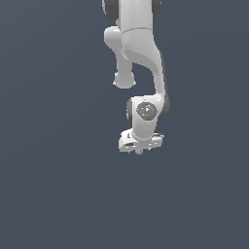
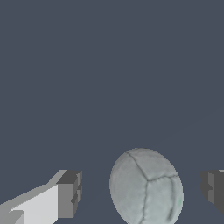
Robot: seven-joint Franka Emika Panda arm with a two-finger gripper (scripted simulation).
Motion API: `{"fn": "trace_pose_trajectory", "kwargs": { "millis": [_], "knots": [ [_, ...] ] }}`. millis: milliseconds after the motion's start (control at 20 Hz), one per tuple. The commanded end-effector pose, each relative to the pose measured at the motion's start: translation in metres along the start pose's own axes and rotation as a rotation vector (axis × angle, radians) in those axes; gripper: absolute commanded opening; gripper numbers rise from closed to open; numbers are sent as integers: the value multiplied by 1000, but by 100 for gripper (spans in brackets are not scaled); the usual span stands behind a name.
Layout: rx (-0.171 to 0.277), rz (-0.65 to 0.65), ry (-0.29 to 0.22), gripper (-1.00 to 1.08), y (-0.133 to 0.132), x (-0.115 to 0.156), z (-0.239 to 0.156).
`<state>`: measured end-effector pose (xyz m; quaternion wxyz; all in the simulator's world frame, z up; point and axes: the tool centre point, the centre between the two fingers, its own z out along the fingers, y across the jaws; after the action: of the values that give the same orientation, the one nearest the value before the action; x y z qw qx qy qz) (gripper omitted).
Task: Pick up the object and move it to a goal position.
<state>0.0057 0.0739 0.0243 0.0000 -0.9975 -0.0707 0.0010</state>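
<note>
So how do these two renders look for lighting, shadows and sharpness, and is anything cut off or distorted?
Exterior view: flat, even light, no cast shadow or glare on the dark floor; the arm is soft-edged and cropped at the top, the gripper small and coarse. Wrist view: the ball looks stretched into an oval, cut by the frame edge, its seams clear; the fingers are sharp.

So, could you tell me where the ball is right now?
In the wrist view the ball sits between the open gripper's two fingers, touching neither; in the exterior view it cannot be made out beneath the arm.
</note>
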Motion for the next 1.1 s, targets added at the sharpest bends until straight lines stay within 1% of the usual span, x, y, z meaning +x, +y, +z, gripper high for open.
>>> {"fn": "trace_pose_trajectory", "kwargs": {
  "millis": [0,50,100,700,1050],
  "knots": [
    [0,0,2,100,0,1,3],
    [0,0,2,100,0,1,4],
    [0,0,2,-100,0,1,4],
    [0,0,2,-100,1,1,2],
    [0,0,2,-100,9,0,-21]
  ]
}}
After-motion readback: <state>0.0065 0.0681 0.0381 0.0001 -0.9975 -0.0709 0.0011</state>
